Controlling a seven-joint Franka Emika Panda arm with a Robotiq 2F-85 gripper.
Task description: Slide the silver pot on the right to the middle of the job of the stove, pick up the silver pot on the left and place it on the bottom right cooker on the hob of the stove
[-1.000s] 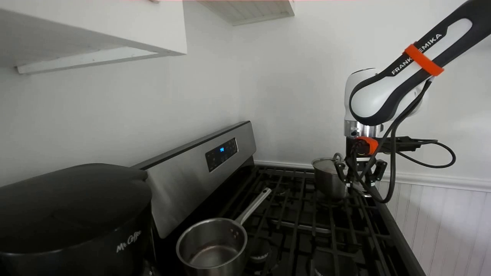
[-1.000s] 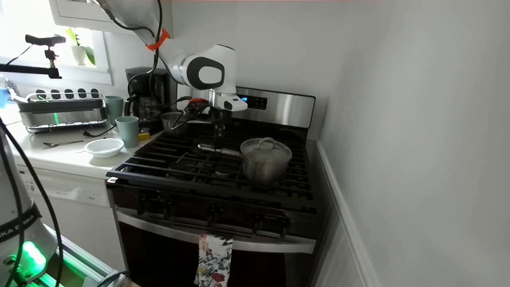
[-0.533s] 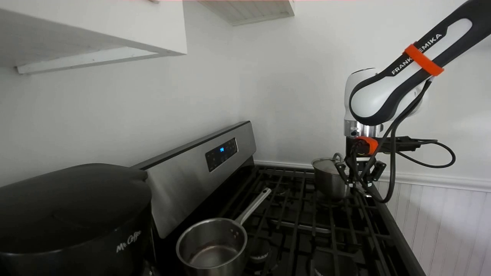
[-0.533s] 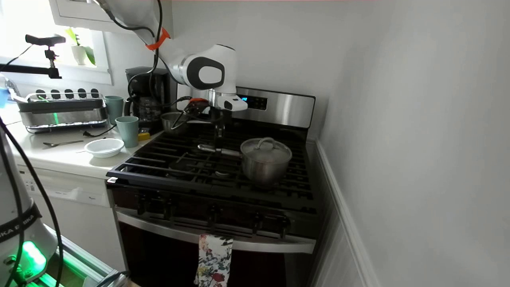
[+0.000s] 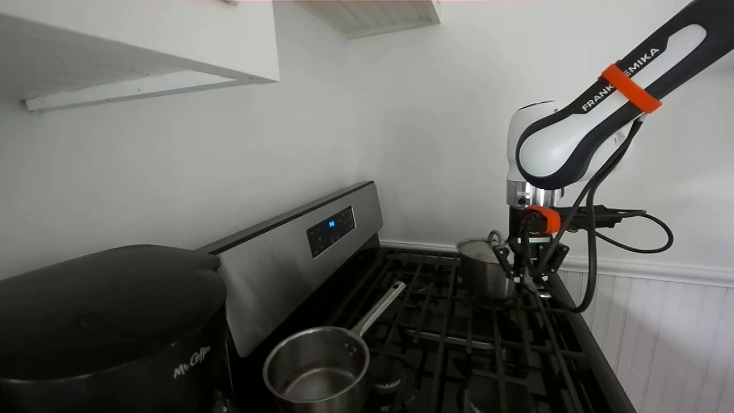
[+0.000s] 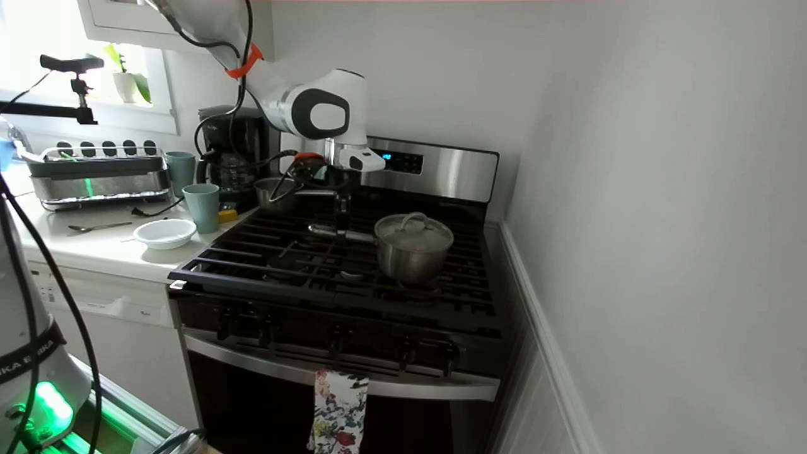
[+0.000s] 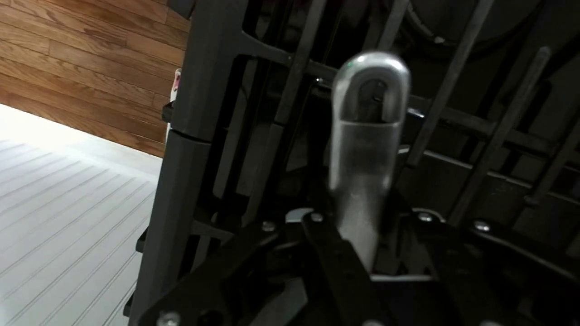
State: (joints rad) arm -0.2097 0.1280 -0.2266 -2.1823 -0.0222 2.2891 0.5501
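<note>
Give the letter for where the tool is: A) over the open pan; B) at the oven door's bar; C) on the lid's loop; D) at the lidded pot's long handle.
D: the wrist view shows the tool astride the long handle, which joins the lidded pot in an exterior view.

lidded pot point(image 6: 411, 260) on stove point(image 6: 334, 301), gripper point(image 6: 342, 234) clasping its handle point(image 6: 324, 231)

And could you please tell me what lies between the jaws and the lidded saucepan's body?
Only a bare stretch of its metal handle, in an exterior view.
</note>
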